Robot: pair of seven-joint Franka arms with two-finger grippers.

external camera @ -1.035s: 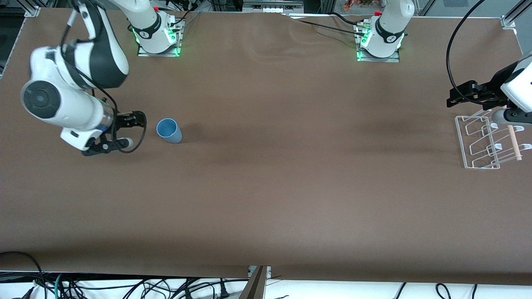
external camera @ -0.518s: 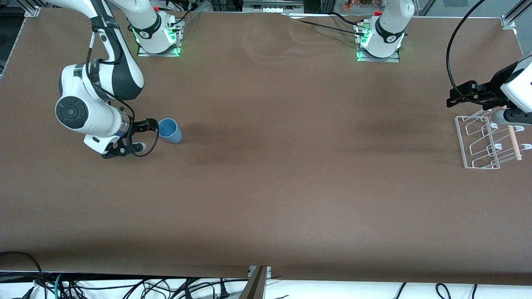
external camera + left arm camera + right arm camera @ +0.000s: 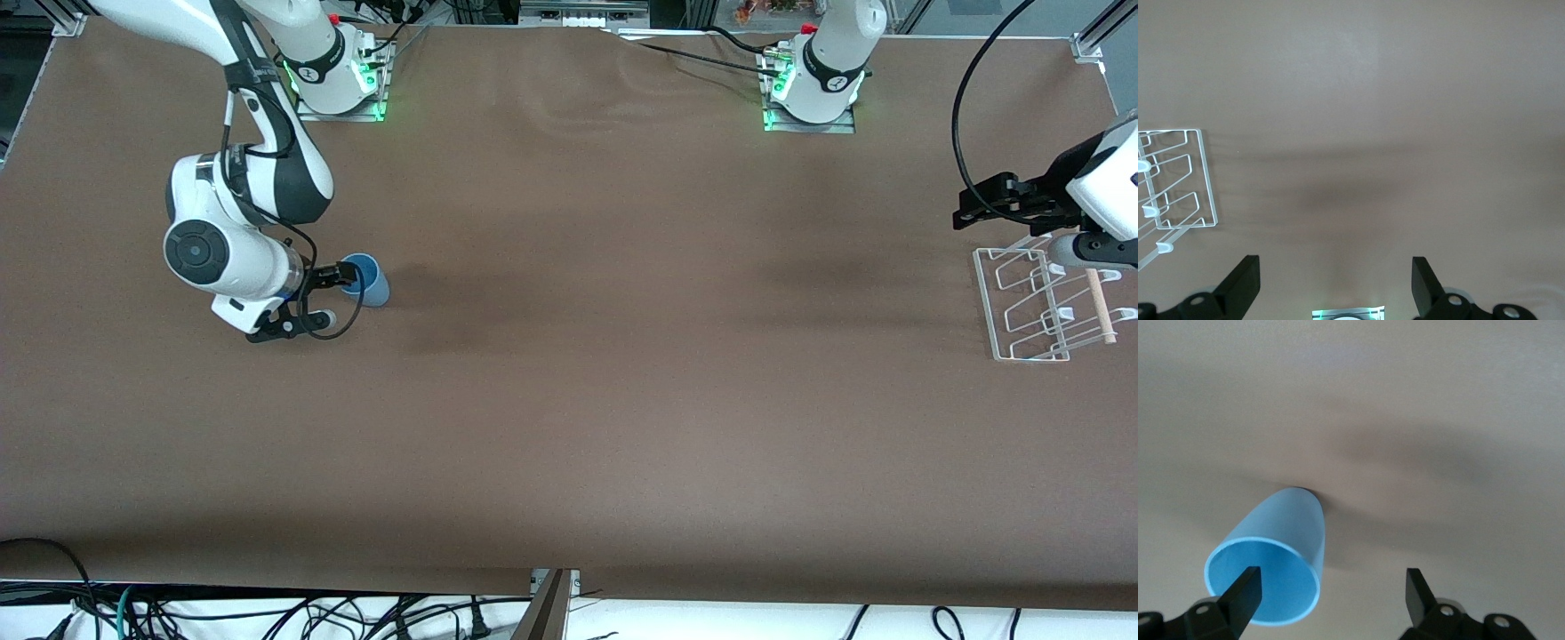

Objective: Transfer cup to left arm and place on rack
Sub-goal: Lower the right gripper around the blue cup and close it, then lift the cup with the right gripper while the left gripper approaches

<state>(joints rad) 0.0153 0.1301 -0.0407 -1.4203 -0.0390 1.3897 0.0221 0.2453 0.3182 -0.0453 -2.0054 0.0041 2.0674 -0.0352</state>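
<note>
My right tool (image 3: 331,294) stands apart at the light-blue cup's (image 3: 367,281) rim; my left tool (image 3: 969,210), apart, waits over the rack (image 3: 1022,307).

Right gripper (image 3: 331,295) low with fingers spread; left gripper (image 3: 1333,287) waits raised, fingers apart

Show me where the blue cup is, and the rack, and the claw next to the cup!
blue cup (image 3: 368,283), front view, on its side wall below the rim.
rack (image 3: 985,300), front view, on the bare edge of its base frame.
right claw (image 3: 335,296), front view, midway between its two fingertips, open at the cup's rim.
</note>
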